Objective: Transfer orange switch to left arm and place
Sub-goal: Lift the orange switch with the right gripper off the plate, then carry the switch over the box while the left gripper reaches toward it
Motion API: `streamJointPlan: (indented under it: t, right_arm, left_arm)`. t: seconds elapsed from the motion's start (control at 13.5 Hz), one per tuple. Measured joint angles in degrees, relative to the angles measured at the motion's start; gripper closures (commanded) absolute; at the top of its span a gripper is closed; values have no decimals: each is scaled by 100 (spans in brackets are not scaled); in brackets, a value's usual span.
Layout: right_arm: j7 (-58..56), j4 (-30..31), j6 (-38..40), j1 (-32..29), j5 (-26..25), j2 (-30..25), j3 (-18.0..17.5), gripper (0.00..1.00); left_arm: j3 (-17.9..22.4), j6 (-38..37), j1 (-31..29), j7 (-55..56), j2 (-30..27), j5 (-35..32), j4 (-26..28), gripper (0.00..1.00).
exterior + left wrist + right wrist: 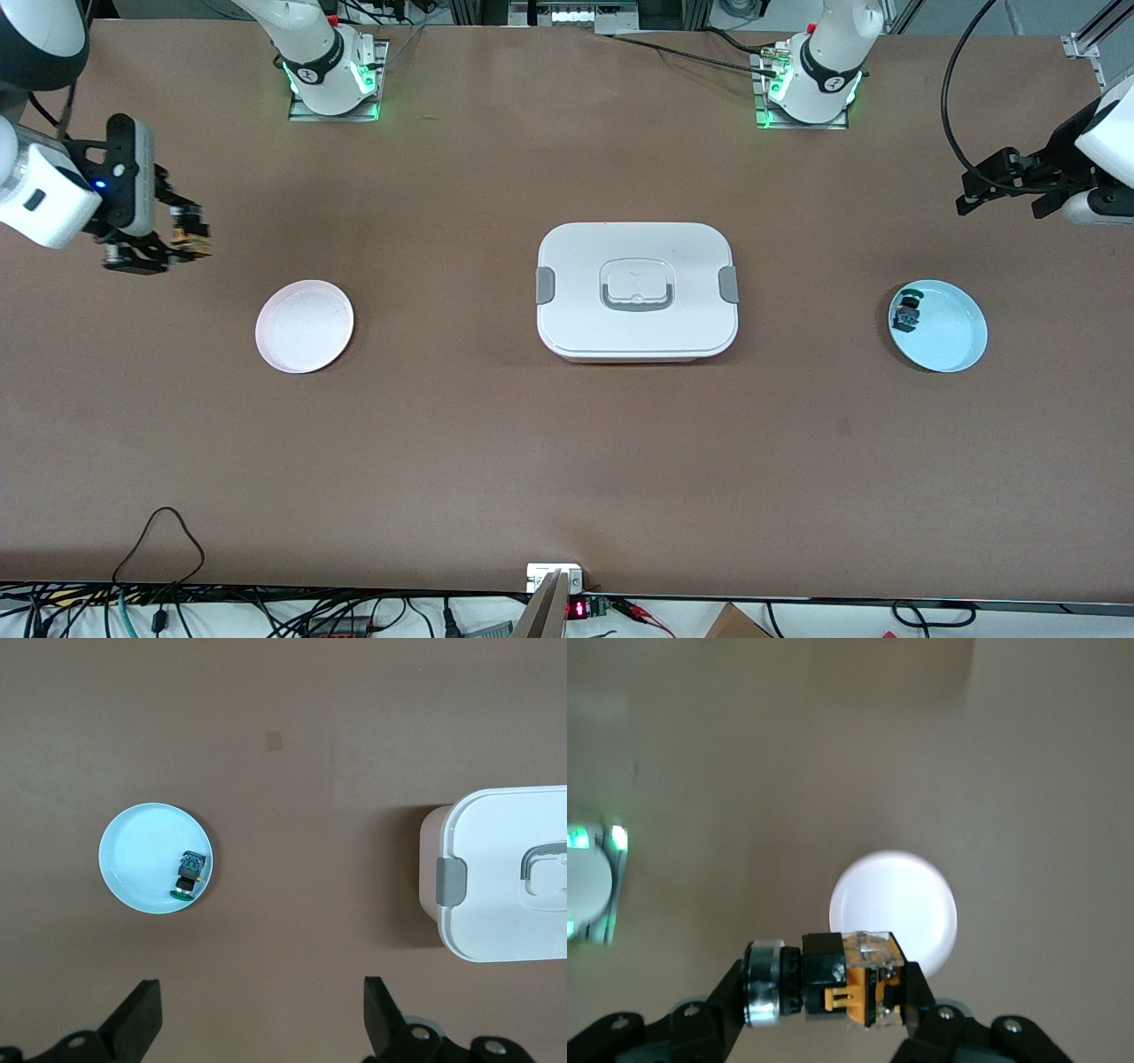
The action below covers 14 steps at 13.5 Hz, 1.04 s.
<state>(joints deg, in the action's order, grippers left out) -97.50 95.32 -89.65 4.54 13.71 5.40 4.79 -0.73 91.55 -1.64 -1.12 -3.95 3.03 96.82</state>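
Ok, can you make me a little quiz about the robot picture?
1. True or false: the right gripper holds the orange switch.
2. What lies in the blue plate? A) a green and blue switch B) a spoon C) nothing
3. Fill in: the box stands on the table between the blue plate and the ____ plate.

Key: 1 true. 2 A. 3 pink. The left gripper waits open, above the table near the blue plate.
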Motion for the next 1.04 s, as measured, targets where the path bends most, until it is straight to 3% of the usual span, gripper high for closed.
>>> streamJointPlan:
  t: [0.37,0.59,0.81,1.04]
  right_arm:
    - [-664,485,76,-160,2695,317,9,100]
    - [-976,592,645,-299,4197,558,16,100]
    - [-1435,660,1261,-435,5352,786,23,100]
    - [-1594,816,1815,-674,6069,869,28,100]
  left_arm:
    - [1,0,0,0,3,-1,0,0]
    - [1,0,0,0,17,-2,0,0]
    - [-5,0,1,0,60,-1,0,0]
    - [-55,-145,50,0,154,34,-25,0]
